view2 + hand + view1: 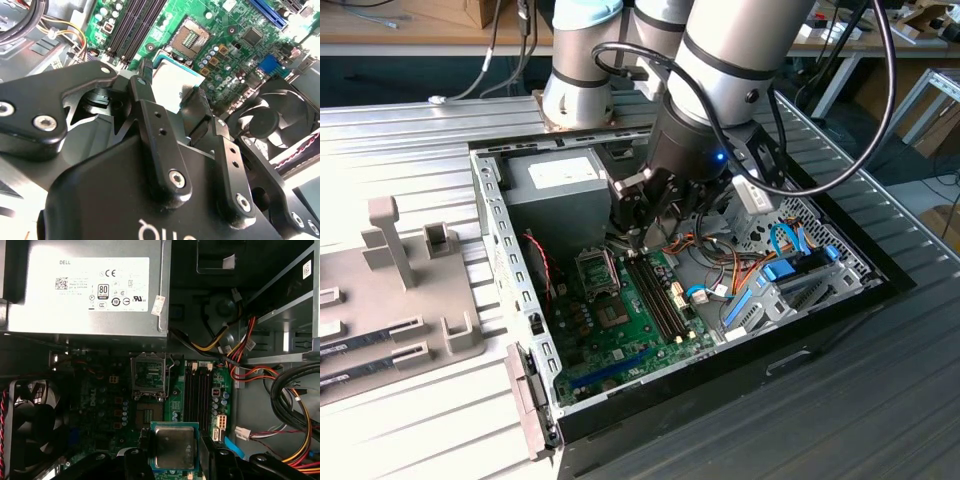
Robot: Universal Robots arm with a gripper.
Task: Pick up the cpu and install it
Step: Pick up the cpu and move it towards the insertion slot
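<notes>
First wrist view: cpu (173, 446), one item, gripped by opposite edges between the gripper's (636, 233) fingers (150, 112), which were closed on it, probably to leave the underside free for seating. Position: lifted above the motherboard (165, 25), near the empty socket (149, 377) but not over it. Attitude: flat, metal lid facing the wrist, edges roughly square to the socket. The chip was square, with no long axis.

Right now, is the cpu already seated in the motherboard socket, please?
No, the gripper holds the cpu in its jaws, apart from the open, empty socket.
</notes>
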